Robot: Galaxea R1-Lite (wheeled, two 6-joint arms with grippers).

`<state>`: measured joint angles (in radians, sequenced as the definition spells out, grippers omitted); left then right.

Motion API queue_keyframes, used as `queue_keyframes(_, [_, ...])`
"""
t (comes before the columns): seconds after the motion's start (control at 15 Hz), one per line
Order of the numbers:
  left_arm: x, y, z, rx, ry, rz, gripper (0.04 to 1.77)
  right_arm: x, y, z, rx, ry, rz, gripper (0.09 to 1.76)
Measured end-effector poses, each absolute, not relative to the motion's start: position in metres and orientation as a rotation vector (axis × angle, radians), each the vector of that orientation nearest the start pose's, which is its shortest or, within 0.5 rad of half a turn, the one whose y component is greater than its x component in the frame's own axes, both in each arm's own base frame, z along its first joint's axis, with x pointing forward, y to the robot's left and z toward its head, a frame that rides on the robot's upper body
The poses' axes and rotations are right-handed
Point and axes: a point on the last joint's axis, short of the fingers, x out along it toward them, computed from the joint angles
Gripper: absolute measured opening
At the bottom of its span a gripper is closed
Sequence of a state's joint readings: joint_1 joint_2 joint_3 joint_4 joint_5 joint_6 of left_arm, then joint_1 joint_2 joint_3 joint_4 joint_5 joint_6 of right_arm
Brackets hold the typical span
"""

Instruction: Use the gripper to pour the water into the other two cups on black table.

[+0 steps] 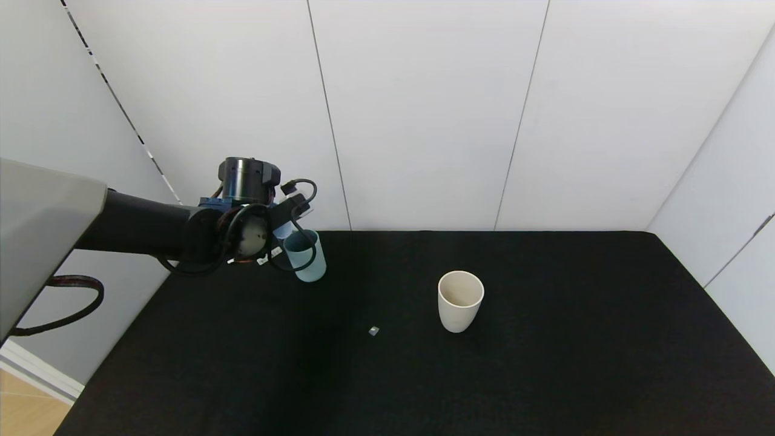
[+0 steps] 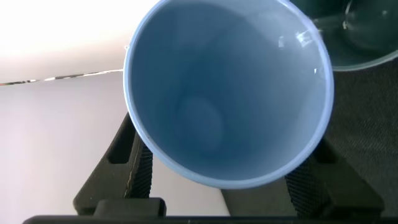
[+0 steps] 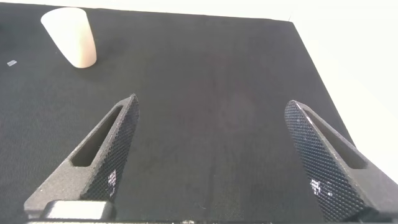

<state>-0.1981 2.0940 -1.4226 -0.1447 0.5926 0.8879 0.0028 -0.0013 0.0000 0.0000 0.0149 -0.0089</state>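
Observation:
My left gripper (image 1: 283, 233) is shut on the light blue tumbler (image 2: 227, 93) and holds it tipped above the far left of the black table (image 1: 545, 375). The blue cup's mouth faces the wrist camera, and I see no water in it. The sage green cup (image 1: 306, 257) stands upright right under the gripper; its rim also shows in the left wrist view (image 2: 364, 37), just beside the blue cup's lip. The cream-beige cup (image 1: 460, 300) stands upright mid-table and looks empty. My right gripper (image 3: 211, 106) is open and empty, over the table's right side, out of the head view.
A tiny pale speck (image 1: 373, 330) lies on the table left of the cream cup. White wall panels close the back and right sides. The table's left edge runs below my left arm.

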Motion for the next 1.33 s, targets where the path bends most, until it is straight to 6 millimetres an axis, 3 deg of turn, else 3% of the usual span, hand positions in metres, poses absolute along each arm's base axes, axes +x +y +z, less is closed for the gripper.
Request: queue_keyframes(1.33, [0.4096, -0.0758, 0.1626, 1.092, 0.643, 0.163, 1.19, -0.0229, 0.0003, 0.0755, -0.009, -0.001, 0.018, 1.71])
